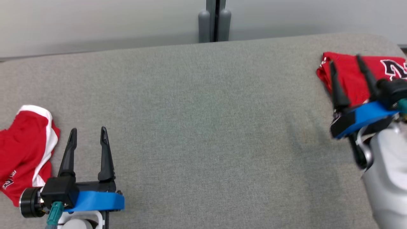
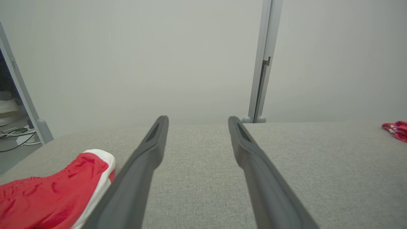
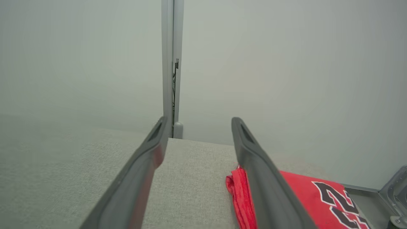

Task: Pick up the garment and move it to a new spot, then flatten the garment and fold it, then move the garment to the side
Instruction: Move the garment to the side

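Nearest to us in the head view, at about 7 o'clock, the left fingers (image 1: 105, 156) point toward 12 o'clock over the grey fabric desk (image 1: 203, 127). They stand wide apart and grip nothing. In the left wrist view, bare desk (image 2: 203, 178) shows between those fingers (image 2: 140, 175).

Just beside them, at about 8 o'clock, we see a crumpled red-and-white garment (image 1: 22, 143) on the desk, running off the picture's edge. Its white-trimmed end points toward 12 o'clock. The left wrist view has it at 8 o'clock (image 2: 47, 194), close to the left-hand finger but not between the two.

Farther out, at 3 o'clock in the head view, the right fingers (image 1: 337, 89) are also spread wide, with nothing caught between them. They hover well above the folded red jersey (image 1: 349, 79). The tips do not touch the cloth.

The jersey sits at about 2 o'clock by the desk's far right corner, flat, with a black-and-white number facing up. In the right wrist view, one of the fingers (image 3: 254, 171) crosses the folded edge of the jersey (image 3: 299, 190), and plain desk (image 3: 190, 178) fills the gap. From the left wrist view, the jersey (image 2: 397, 128) is a small red patch at 3 o'clock.

Farthest away, at 12 o'clock, a grey post (image 1: 214, 22) rises behind the desk between pale wall panels.
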